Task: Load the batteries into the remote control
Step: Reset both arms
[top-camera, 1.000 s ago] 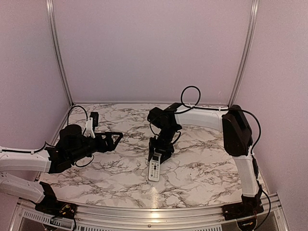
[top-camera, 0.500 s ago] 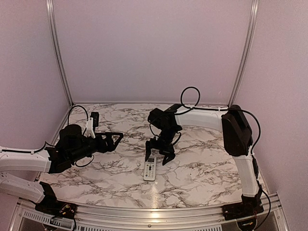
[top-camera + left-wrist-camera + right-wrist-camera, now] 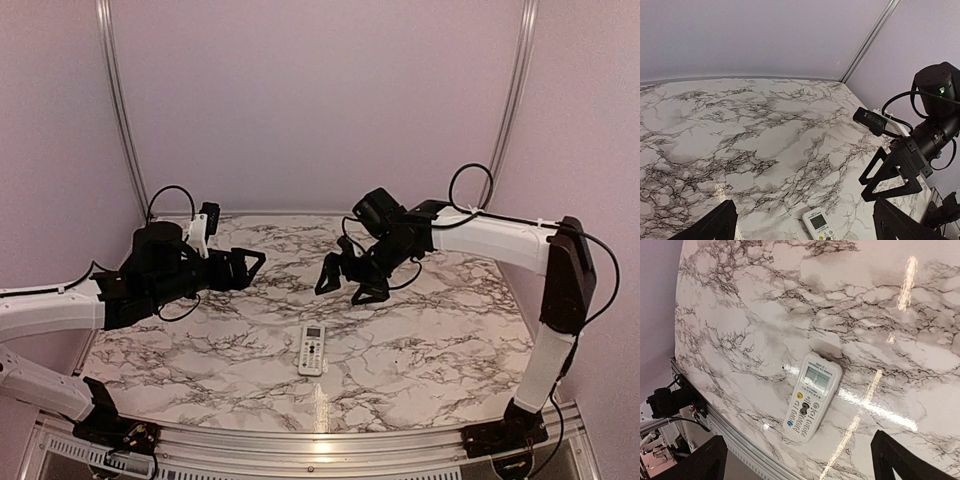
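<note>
The white remote control (image 3: pixel 312 349) lies face up on the marble table (image 3: pixel 420 350), screen and buttons showing; it also appears in the right wrist view (image 3: pixel 812 396) and at the bottom edge of the left wrist view (image 3: pixel 819 224). My right gripper (image 3: pixel 345 279) hangs open above and behind it, nothing between its fingers (image 3: pixel 900 460). My left gripper (image 3: pixel 248 268) is open at the left, raised over the table, empty. The batteries are not visible in any view.
The table's front metal rail (image 3: pixel 740 437) runs close to the remote's button end. Purple walls and metal corner posts (image 3: pixel 118 110) enclose the back and sides. The right arm's gripper (image 3: pixel 895 170) shows in the left wrist view.
The right gripper opened, let go of the remote and rose back toward the rear right. The remote now lies flat, face up. The left arm lifted and moved slightly back.
</note>
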Robot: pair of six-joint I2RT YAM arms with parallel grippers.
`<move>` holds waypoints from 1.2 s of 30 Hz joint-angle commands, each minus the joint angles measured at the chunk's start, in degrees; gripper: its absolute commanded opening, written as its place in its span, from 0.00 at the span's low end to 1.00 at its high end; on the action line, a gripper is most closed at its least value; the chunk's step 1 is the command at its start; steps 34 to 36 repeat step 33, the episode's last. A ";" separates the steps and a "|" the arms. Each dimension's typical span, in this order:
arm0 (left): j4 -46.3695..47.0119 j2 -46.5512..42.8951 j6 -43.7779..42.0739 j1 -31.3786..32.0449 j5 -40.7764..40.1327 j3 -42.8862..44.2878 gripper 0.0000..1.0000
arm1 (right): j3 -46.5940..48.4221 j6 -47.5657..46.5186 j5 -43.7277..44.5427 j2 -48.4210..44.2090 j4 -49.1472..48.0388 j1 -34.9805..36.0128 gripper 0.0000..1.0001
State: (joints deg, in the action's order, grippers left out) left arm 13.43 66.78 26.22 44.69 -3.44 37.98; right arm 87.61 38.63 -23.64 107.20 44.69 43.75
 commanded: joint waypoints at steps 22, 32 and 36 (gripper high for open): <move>-22.18 17.96 -1.98 -9.80 6.31 18.14 0.99 | -50.46 -23.43 8.99 -44.37 -51.52 -16.75 0.99; -16.78 16.28 -0.55 -10.66 3.91 12.31 0.99 | -56.41 -20.11 7.21 -42.57 -59.70 -17.99 0.99; -16.77 15.90 -0.72 -10.67 2.30 12.30 0.99 | -56.34 -20.08 7.19 -42.63 -59.79 -17.99 0.99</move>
